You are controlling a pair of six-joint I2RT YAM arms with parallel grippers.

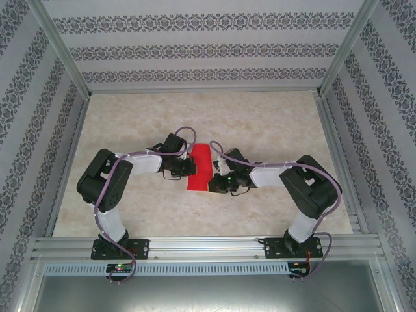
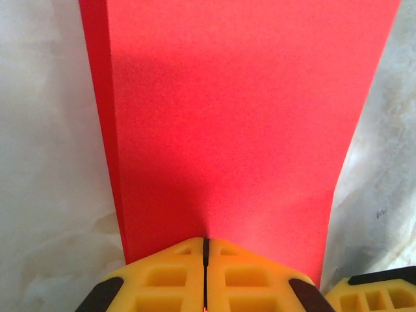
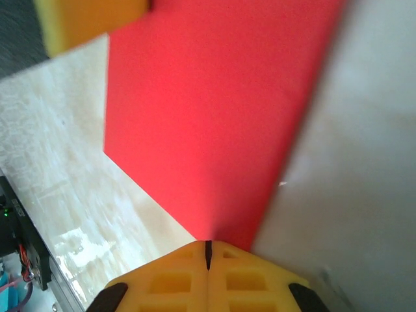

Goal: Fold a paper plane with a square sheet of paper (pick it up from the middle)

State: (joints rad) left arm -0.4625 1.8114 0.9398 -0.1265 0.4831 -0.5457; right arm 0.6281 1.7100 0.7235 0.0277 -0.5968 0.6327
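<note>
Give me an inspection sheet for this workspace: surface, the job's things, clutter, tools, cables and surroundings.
Surface: beige marbled table, bare around the paper.
Job's things: red paper sheet, folded to a narrow strip, at the table's middle between the two arms; not yet a plane.
Clutter: nothing seen.
Tools: left tool shut on the sheet's edge; right tool shut on it from the opposite side.
Cables: purple cables loop along both arms down to their bases.
Surroundings: patterned wallpaper walls on three sides; aluminium frame along the near edge.
</note>
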